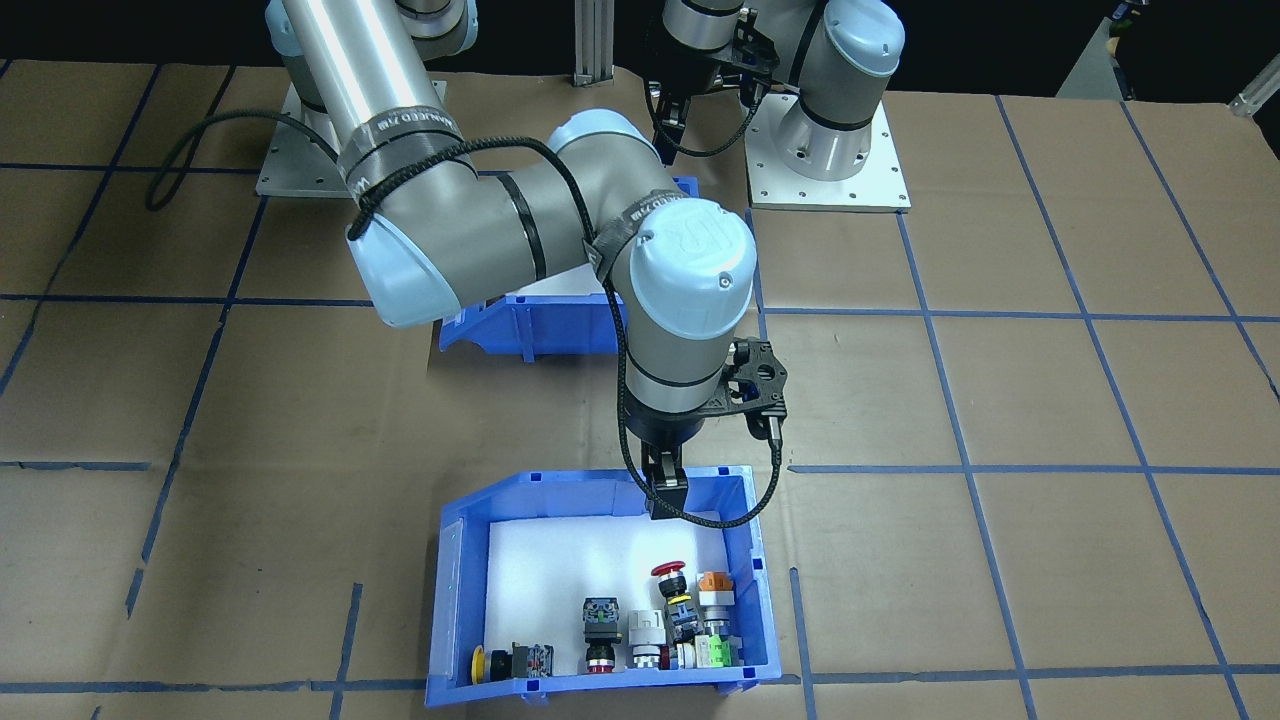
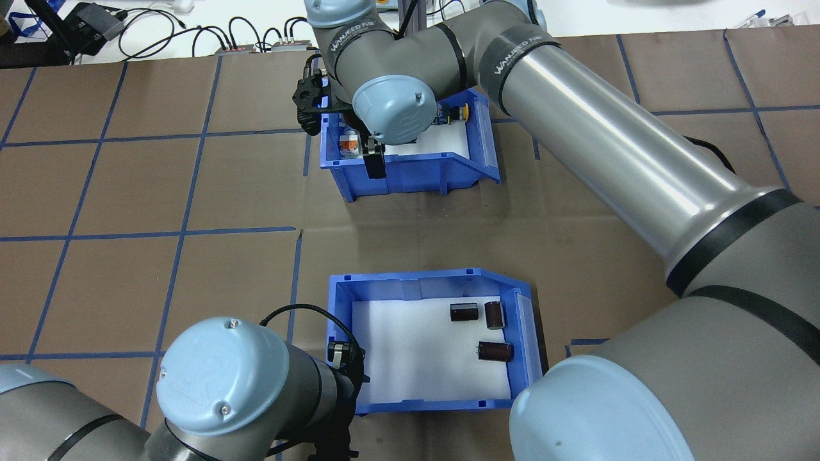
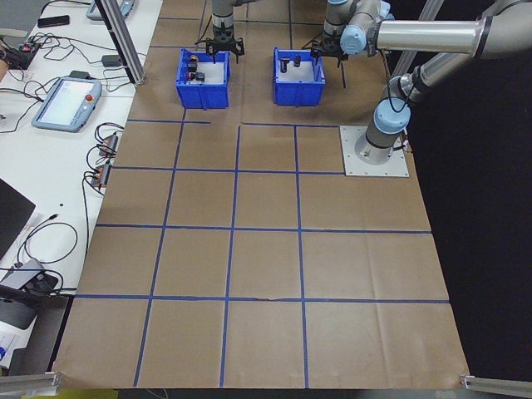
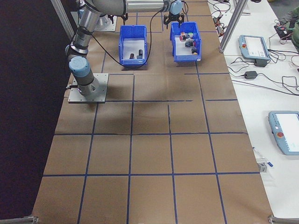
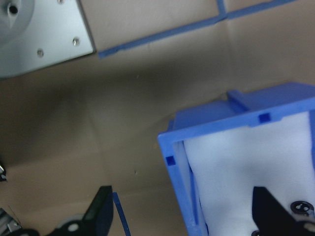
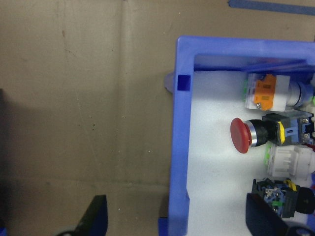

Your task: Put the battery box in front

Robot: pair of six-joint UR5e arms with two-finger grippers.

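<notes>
The battery box, a blue bin with a white floor and three dark cylinders, sits near the robot's base. My left gripper is at its left wall. In the left wrist view the left gripper is open, its fingers straddling the box's wall. Farther out stands the matching bin of push-button switches. My right gripper is at that bin's near wall; in the right wrist view the right gripper is open astride the wall. In the front-facing view the right arm hides most of the battery box.
The left arm's base plate lies on the brown paper marked with blue tape squares. A side table with teach pendants and cables runs along the operators' edge. Wide open paper stretches to both sides of the bins.
</notes>
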